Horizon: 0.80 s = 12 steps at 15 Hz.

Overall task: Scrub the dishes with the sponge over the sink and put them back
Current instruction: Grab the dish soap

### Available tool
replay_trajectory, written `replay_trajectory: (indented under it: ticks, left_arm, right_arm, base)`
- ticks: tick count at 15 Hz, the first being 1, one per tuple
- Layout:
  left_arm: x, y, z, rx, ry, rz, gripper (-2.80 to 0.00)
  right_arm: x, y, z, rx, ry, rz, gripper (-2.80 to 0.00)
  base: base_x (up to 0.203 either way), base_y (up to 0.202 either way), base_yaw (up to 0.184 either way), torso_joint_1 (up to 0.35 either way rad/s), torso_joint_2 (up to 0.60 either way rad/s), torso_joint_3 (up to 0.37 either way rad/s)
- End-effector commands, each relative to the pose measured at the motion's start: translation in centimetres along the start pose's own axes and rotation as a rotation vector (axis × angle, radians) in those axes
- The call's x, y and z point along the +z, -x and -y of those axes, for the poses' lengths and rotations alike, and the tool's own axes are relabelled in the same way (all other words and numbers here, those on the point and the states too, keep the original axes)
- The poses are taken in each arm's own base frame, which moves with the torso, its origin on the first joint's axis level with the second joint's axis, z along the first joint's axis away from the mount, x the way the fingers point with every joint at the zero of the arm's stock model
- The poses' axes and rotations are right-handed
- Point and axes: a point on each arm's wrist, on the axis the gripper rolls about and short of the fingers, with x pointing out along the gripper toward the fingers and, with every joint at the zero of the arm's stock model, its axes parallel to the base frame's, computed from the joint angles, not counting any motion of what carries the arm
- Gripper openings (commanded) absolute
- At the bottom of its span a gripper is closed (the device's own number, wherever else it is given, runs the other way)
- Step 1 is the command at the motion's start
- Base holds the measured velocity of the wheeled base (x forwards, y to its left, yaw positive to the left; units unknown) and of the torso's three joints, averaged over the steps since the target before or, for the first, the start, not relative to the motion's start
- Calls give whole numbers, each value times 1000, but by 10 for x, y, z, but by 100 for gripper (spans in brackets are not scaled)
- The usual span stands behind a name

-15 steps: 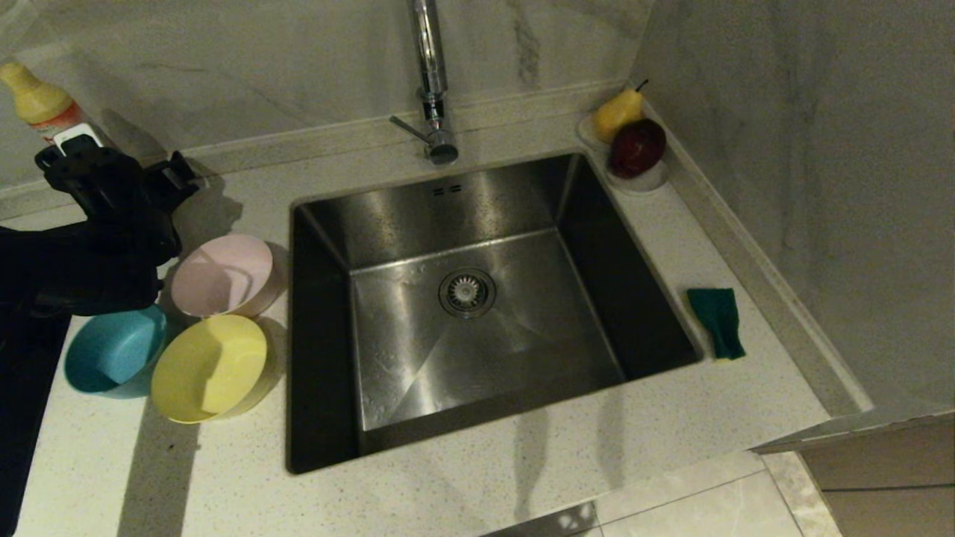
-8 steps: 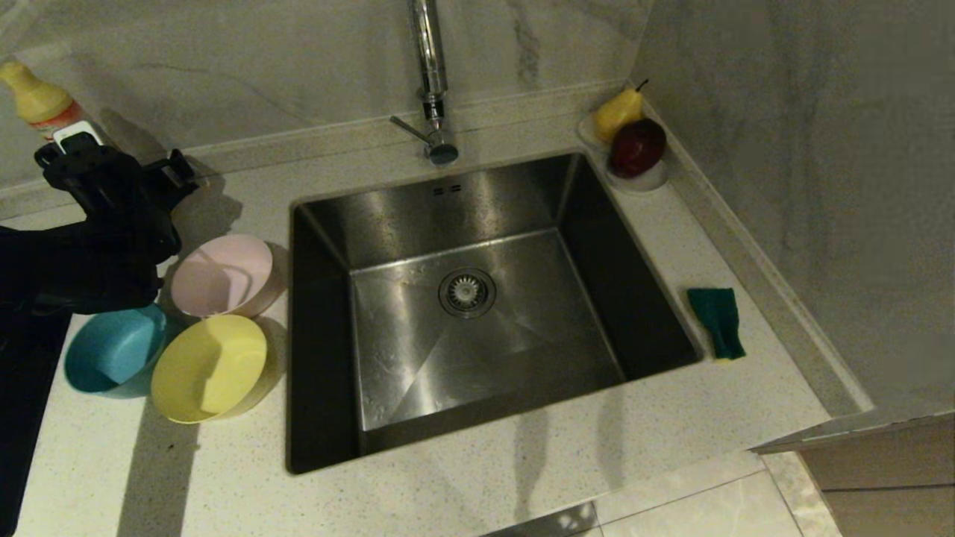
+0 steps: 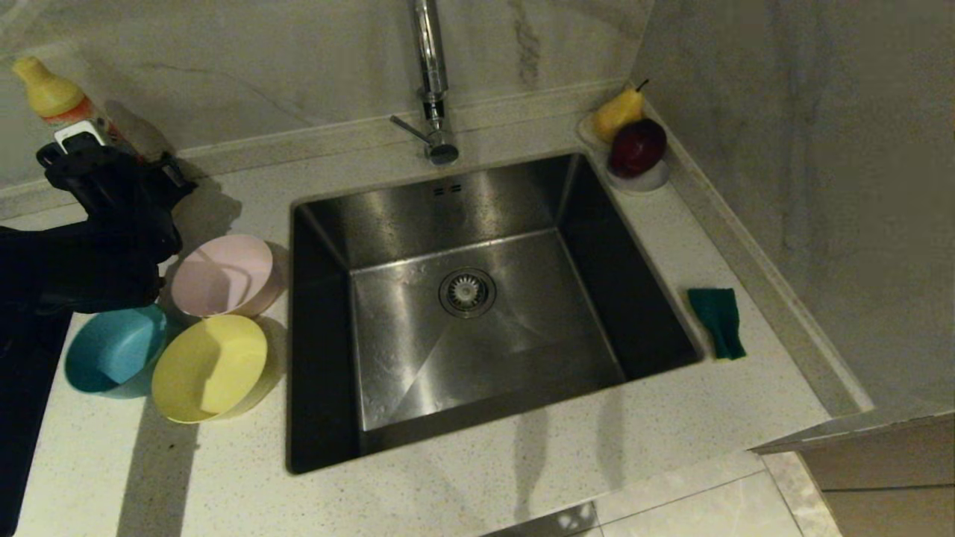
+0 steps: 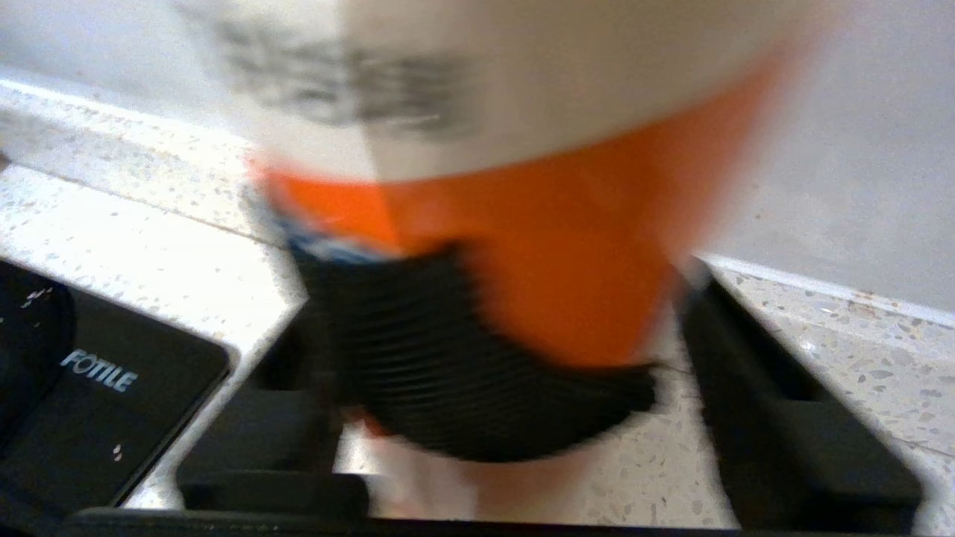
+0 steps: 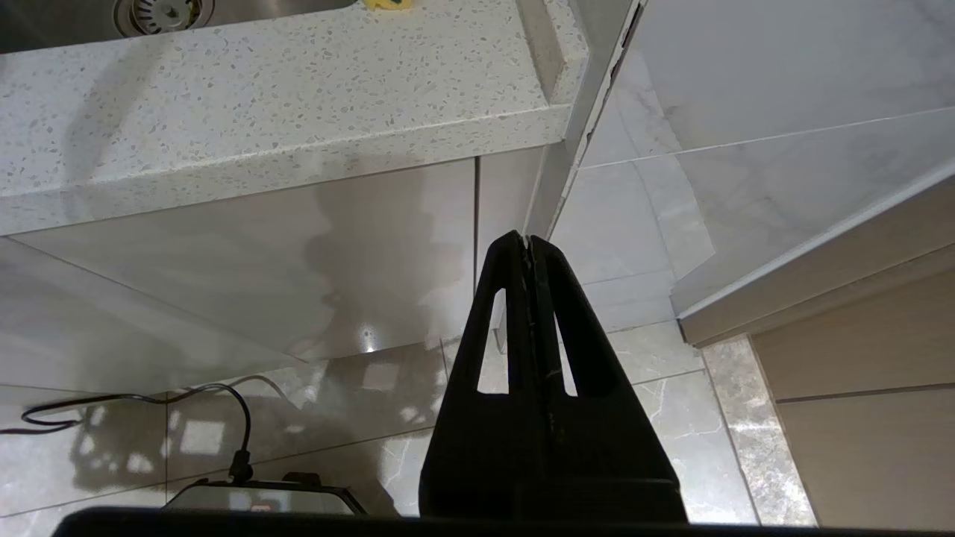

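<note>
At far left, the left gripper [image 3: 112, 175] has clamped onto the detergent bottle [image 3: 56, 101], now tilted; bowls [image 3: 224, 276] near it, sink [image 3: 462, 298] and sponge [image 3: 718, 321] at right wait unscrubbed; right gripper [image 5: 528, 246] hangs closed below the counter.

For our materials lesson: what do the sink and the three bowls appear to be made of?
Sink: brushed stainless steel, judging by streaky grey reflections. Pink bowl, blue bowl and yellow bowl: probably matte plastic, with flat colour and no sharp glints.
</note>
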Motion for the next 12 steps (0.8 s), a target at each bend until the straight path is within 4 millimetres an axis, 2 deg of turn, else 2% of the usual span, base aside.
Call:
replay_trajectory:
  ticks: [1,5,9,12]
  left_arm:
    - [-2,-1,0,1,2,4,-280]
    - [6,-5,-1,5,11,30,-280]
    - [42,-5,-3,19,26,75,-280]
    - [81,3,-2,23,38,100,-280]
  right_arm:
    - [0,0,0,0,0,0,-280]
    - [0,0,0,0,0,-2,-280]
    - [0,0,0,0,0,-2,-280]
    - [0,0,0,0,0,-2,-280]
  base:
    - [0,0,0,0,0,0]
    - [0,0,0,0,0,0]
    - [0,0,0,0,0,0]
    - [0,0,0,0,0,0]
